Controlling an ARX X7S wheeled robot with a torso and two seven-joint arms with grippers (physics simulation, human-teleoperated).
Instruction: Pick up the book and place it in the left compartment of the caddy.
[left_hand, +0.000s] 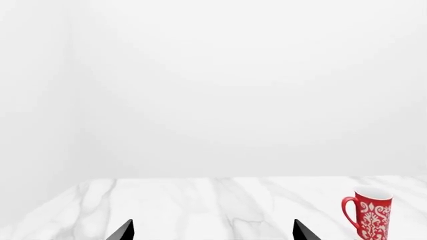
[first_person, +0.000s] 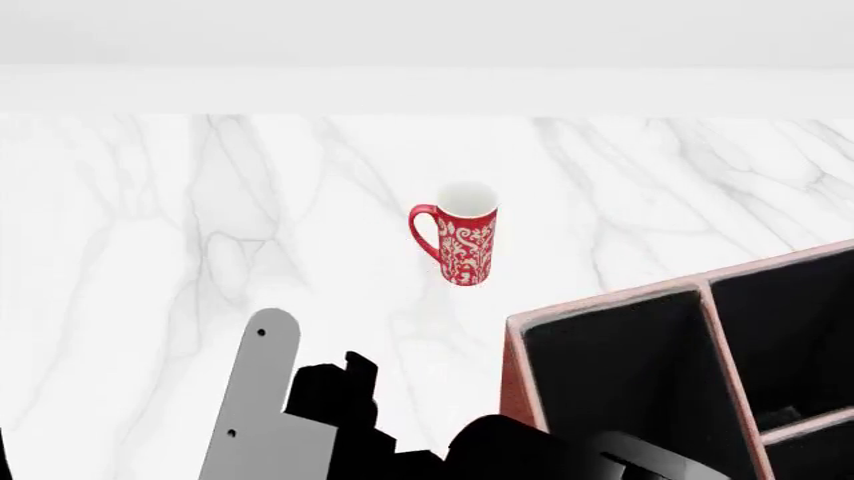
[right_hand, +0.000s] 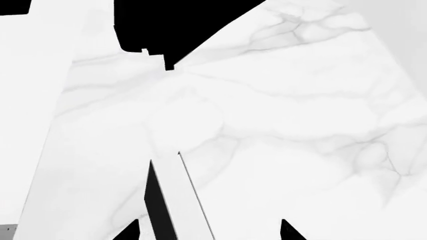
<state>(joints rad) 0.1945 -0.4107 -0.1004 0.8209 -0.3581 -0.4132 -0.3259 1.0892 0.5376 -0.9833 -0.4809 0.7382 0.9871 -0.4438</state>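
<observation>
**Table** (first_person: 134, 200): one, white marble top with grey veining, set against a plain white wall.

**Mug** (first_person: 461, 235): one, tall and red, upright near the middle of the table, with its handle toward the head view's left. Its only marking is a white scrollwork pattern. It stands well apart from the caddy.

**Caddy** (first_person: 513, 385): one reddish-brown box with pale worn edges, at the lower right of the head view and partly cut off by the frame. Its black interior shows three sections. The left compartment of the caddy (first_person: 614, 370) is the largest of them. What shows of it holds nothing, and its near end is hidden behind dark robot parts.

**Book** (right_hand: 177, 205): one, seen only in the right wrist view, edge-on. A black cover and a white page block show, and no title can be read. It lies between the right gripper's fingertips, closer to one of them. Whether either tip touches it cannot be told.

**Right gripper** (right_hand: 207, 231): one, with two black fingertips spread wider than the book's thickness.

**Left gripper** (left_hand: 213, 231): one, with two black fingertips spread wide and nothing between them, above the table and level with the mug.

**Left arm** (first_person: 260, 400): only a small black sliver at the lower left edge of the head view.
</observation>
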